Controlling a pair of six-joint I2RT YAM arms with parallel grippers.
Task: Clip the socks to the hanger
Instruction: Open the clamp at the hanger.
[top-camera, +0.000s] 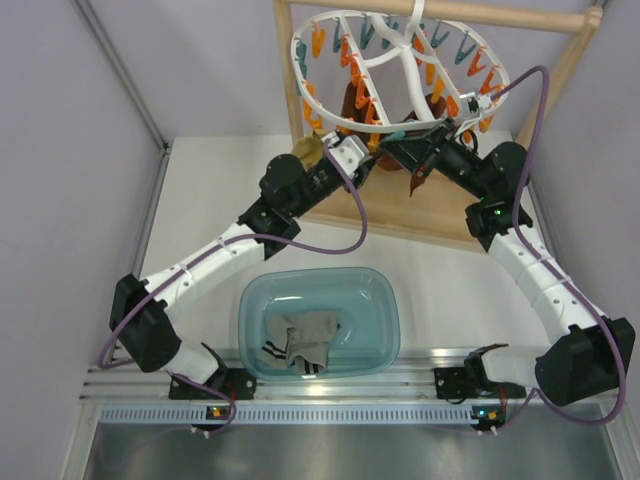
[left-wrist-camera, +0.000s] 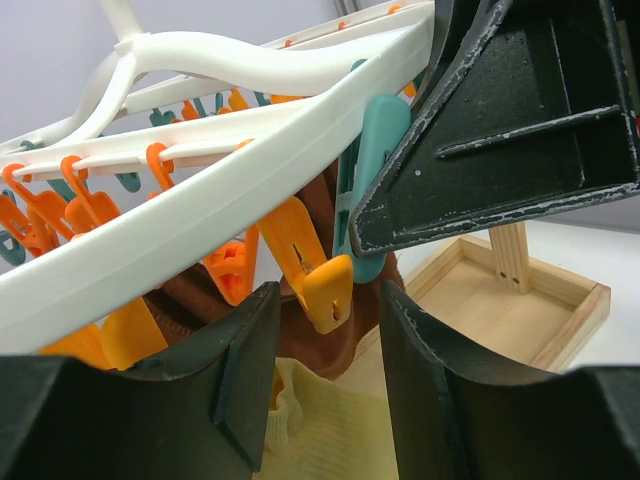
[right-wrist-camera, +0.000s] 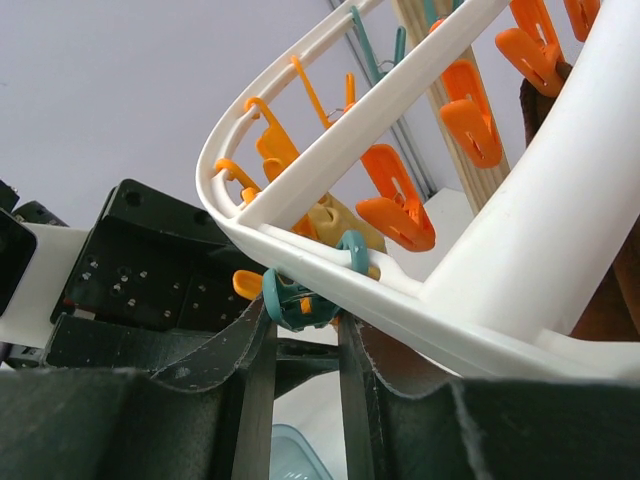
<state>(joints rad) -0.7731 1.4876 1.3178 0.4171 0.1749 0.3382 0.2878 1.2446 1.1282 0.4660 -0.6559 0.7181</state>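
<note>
The white hanger (top-camera: 300, 60) hangs from the wooden rack, its orange and teal clips dangling. My right gripper (right-wrist-camera: 300, 322) is shut on a teal clip (right-wrist-camera: 290, 305) under the hanger's near rim; the left wrist view shows its black finger (left-wrist-camera: 500, 130) against that clip (left-wrist-camera: 375, 150). My left gripper (left-wrist-camera: 330, 310) is open just below the rim, an orange clip (left-wrist-camera: 325, 285) hanging between its fingertips. A mustard-yellow sock (left-wrist-camera: 330, 430) lies low between the fingers, unpinched; from above the sock (top-camera: 307, 150) shows beside the left gripper (top-camera: 345, 150). Grey striped socks (top-camera: 300, 340) lie in the basin.
Long dark brown socks (top-camera: 355, 105) hang from clips on the hanger, one (top-camera: 422, 178) below the right gripper. The wooden rack (top-camera: 560, 75) stands on a wooden base tray (top-camera: 400, 210) at the back. A teal basin (top-camera: 385, 300) sits near the front between the arm bases.
</note>
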